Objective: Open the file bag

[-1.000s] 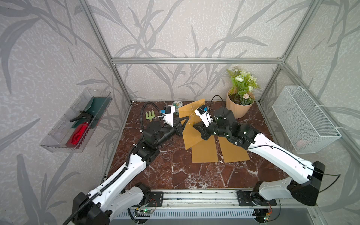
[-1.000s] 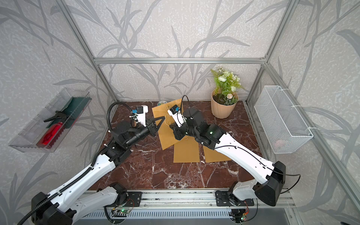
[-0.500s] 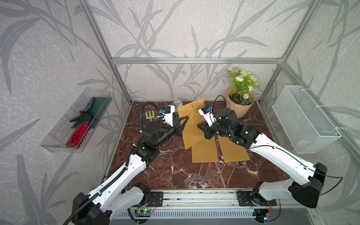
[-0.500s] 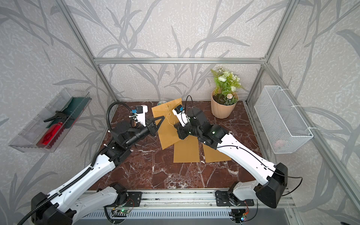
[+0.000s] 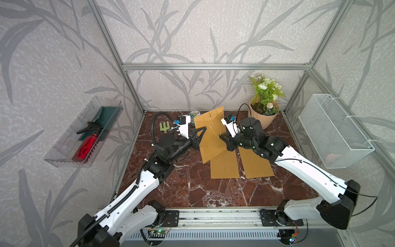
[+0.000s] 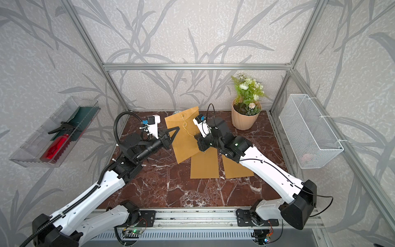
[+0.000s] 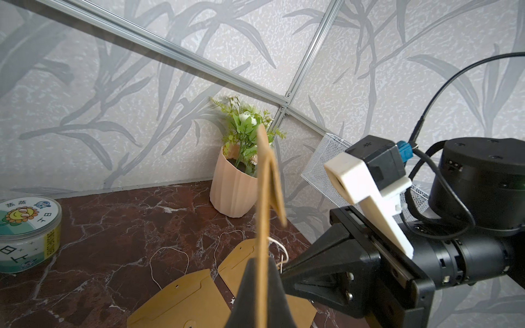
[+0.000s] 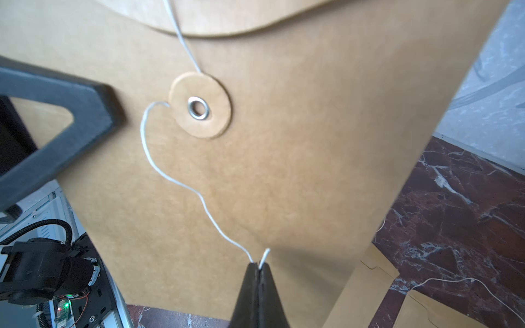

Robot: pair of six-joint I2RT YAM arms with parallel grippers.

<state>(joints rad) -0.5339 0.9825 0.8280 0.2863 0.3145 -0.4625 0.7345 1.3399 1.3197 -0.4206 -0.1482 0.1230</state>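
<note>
The file bag point(image 5: 210, 139) point(image 6: 184, 141) is a brown paper envelope held upright above the marble floor. My left gripper point(image 5: 203, 130) point(image 6: 175, 129) point(image 7: 260, 272) is shut on its left edge. The flap lies against the bag's face. A white string point(image 8: 176, 181) point(image 5: 214, 130) runs from the flap past the paper disc with a metal eyelet point(image 8: 199, 109) and hangs in a loose curve. My right gripper point(image 8: 258, 265) point(image 5: 221, 136) point(image 6: 195, 136) is shut on the string's end, just in front of the bag's face.
Two more brown envelopes point(image 5: 224, 169) point(image 5: 256, 164) lie flat under and in front of the bag. A potted plant point(image 5: 264, 113) stands at the back right, a round tin point(image 5: 194, 113) and a green fork tool point(image 5: 164, 127) at the back left. A wire basket point(image 5: 333, 132) and a clear tray point(image 5: 85, 136) hang on the side walls.
My right gripper has drawn a little to the right with the string in it. The left gripper and the bag have stayed in place.
</note>
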